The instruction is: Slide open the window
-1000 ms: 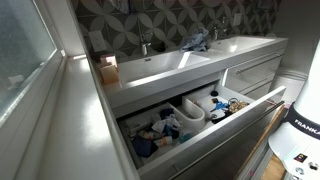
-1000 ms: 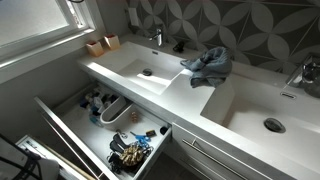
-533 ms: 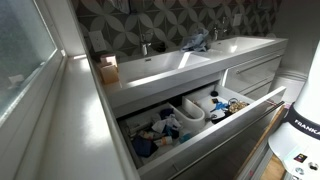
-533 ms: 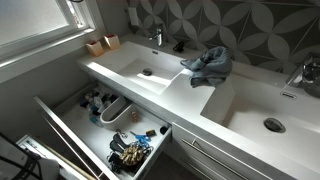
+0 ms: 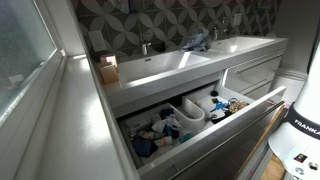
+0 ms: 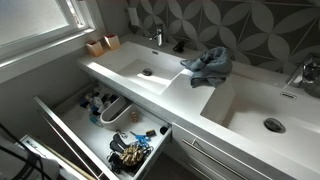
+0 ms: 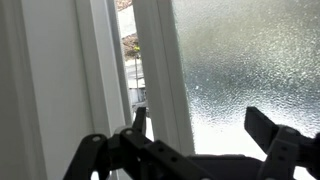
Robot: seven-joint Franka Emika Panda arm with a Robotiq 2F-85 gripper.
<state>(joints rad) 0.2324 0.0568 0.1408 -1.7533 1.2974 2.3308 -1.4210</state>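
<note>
Wrist view looks straight at the large window (image 7: 250, 60), whose frosted, pale grey-green glass pane fills the right half of the frame. Its white vertical frame bar (image 7: 165, 70) runs from top to bottom just left of centre. Left of that bar is a narrow gap (image 7: 130, 60) through which a strip of daylight and outdoor scenery shows. The black Robotiq gripper (image 7: 200, 122) comes in along the bottom edge with its jaws spread wide. One fingertip stands in front of the gap and the other in front of the frosted glass, so the white bar lies between them. Whether either finger touches the frame cannot be told.

In both exterior views the window sits at the upper left (image 5: 20, 50) (image 6: 40, 20) above a wide white sill (image 5: 70, 120). Right of it stretches a long white double-basin vanity counter (image 6: 190, 95). A small tan box (image 5: 108, 68) stands at the counter's window end, and a crumpled grey cloth (image 6: 207, 62) lies between the basins. Below the counter, a white pull-out drawer (image 5: 262, 100) full of clutter stands open.
</note>
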